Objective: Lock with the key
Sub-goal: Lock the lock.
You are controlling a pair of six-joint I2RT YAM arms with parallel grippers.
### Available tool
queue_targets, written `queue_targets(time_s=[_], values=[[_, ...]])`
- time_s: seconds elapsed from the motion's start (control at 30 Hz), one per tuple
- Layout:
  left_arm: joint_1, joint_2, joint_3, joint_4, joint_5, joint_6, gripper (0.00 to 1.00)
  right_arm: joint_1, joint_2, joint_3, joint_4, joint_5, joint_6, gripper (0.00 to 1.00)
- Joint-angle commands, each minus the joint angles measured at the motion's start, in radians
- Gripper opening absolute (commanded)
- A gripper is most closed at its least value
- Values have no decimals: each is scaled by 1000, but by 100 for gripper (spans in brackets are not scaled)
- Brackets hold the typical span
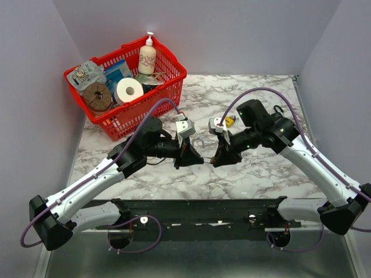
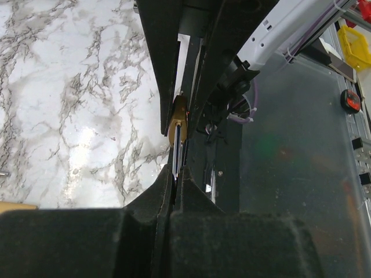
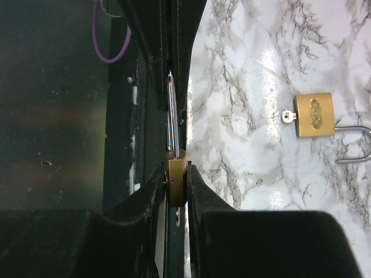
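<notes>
High above the bench's middle, the brass padlock [image 3: 177, 185] sits pinched between the right gripper's [image 3: 176, 171] slightly parted fingers. The left gripper [image 2: 175, 174], fully closed, clamps its thin steel part, shackle or key unclear. Beside them a second brass padlock [image 3: 313, 114] with a small key [image 3: 288, 116] lies flat on the veined marble bench [image 1: 261, 168]. A red mesh basket [image 1: 113, 123] fills the far left corner.
</notes>
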Motion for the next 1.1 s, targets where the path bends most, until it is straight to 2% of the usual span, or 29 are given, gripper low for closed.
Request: queue_targets(time_s=[0.0, 0.3, 0.53, 0.7, 0.77, 0.8, 0.87, 0.9, 0.97, 1.0, 1.07], values=[[-46, 37, -32, 205, -43, -15, 0, 51, 20, 58, 202, -160, 82, 1], [-74, 23, -89, 260, -45, 60, 0, 49, 35, 69, 190, -246, 102, 1], [-80, 43, -86, 276, -50, 6, 0, 49, 41, 70, 235, -209, 134, 1], [-48, 51, 12, 92, -58, 59, 1, 40, 27, 38, 235, -112, 157, 1], [10, 36, 26, 56, -14, 58, 16, -3, 17, 20, 257, -94, 189, 1], [39, 28, 38, 29, 17, 57, 32, -29, 12, 7, 279, -92, 259, 1], [146, -10, 43, -3, 66, 31, 46, -134, 1, -20, 357, -109, 341, 1], [191, -24, 41, -17, 79, 9, 56, -168, -2, -28, 385, -112, 414, 1], [251, -58, 47, -36, 76, -13, 66, -230, -14, -51, 451, -74, 457, 1], [285, -64, 67, -63, 51, -14, 74, -233, -31, -60, 466, -42, 477, 1], [290, -69, 98, -76, -33, -41, 79, -233, -54, -110, 546, 38, 511, 1]])
